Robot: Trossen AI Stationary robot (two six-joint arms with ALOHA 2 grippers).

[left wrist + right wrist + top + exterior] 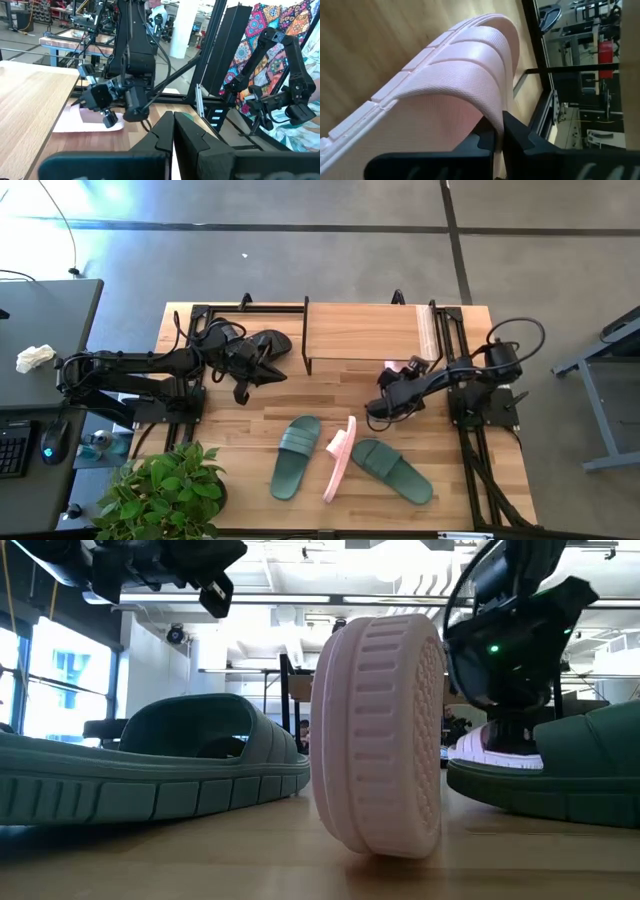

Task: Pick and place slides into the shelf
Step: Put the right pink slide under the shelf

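**Slides: one pink in a grip, others loose on the bench**

Slides first, from overhead: a dark green slide [296,457] and its partner, the second green slide [392,470], lie flat at the near part of the bench [250,420], soles down. Between them a pink slide [340,460] stands up on its long edge. None of the three is on the shelf [365,330], which sits at the far side with its plank top bare.

Now the table-level camera adds detail. It shows the edge-standing pink slide head-on, ribbed sole facing the lens, with a green slide flanking it on each side. The overhead shot gives only a thin pink sliver there.

Over to the right arm. From above, the second pink slide [405,365] is barely a patch under the dark arm, just in front of the shelf's right end. The right wrist camera fills in the rest. The right hand [498,131] is clenched on the edge of that slide's ribbed strap, fingers pinching it. The left wrist camera looks across and shows this slide lying flat on the bench beside the shelf plank.

The left hand [173,132] hovers near the shelf's left end. Its own camera shows the fingers pressed together with nothing between them.
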